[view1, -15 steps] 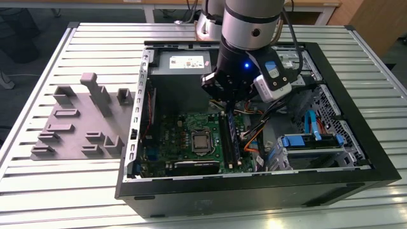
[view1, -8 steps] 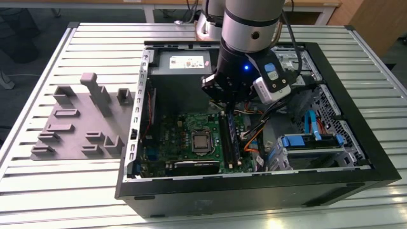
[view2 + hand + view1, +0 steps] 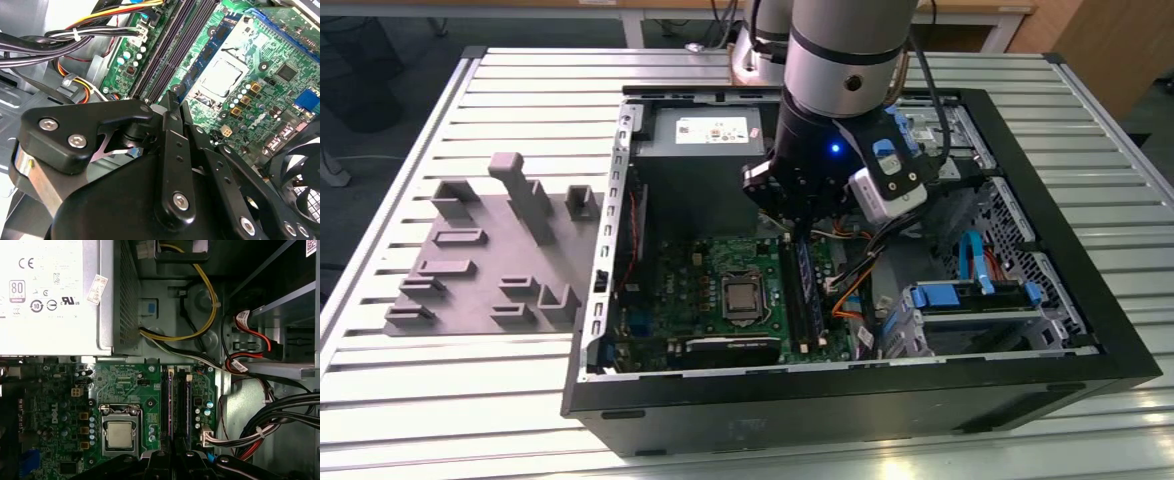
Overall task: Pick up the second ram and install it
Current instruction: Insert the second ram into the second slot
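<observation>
My gripper (image 3: 794,232) reaches down into the open computer case, right over the long black memory slots (image 3: 803,295) on the green motherboard (image 3: 700,290). In the second wrist view its black fingers are drawn together at the tip (image 3: 171,97), just above the near end of the slots (image 3: 172,45). In the first wrist view the gripper (image 3: 172,457) sits in line with the slots (image 3: 182,405). A thin edge-on strip (image 3: 173,410) runs along them up to my fingertips. I cannot tell whether that strip is the second ram or part of a slot.
The grey fixture tray (image 3: 494,250) lies outside the case at the exterior view's left. The power supply (image 3: 700,130) is behind the board, the processor socket (image 3: 120,435) beside the slots. Cable bundles (image 3: 280,415) and a drive cage (image 3: 974,295) crowd the other side; a fan (image 3: 300,175) is close by.
</observation>
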`<move>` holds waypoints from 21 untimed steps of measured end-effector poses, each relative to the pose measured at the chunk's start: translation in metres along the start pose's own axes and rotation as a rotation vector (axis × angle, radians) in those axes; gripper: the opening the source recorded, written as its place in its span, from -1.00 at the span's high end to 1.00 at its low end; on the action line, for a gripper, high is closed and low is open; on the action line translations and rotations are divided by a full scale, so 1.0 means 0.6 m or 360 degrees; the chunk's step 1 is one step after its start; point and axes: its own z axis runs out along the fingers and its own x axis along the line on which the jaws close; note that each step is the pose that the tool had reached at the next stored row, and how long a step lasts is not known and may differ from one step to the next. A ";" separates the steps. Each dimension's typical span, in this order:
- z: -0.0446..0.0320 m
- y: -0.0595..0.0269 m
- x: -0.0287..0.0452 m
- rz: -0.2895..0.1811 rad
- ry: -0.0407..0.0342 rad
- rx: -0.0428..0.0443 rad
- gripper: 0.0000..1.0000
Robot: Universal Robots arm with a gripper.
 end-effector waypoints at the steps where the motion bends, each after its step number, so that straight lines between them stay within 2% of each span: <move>1: 0.001 0.000 0.000 0.0000 0.0000 0.0000 0.73; 21: 0.018 0.000 0.000 0.0003 0.0000 0.0000 0.73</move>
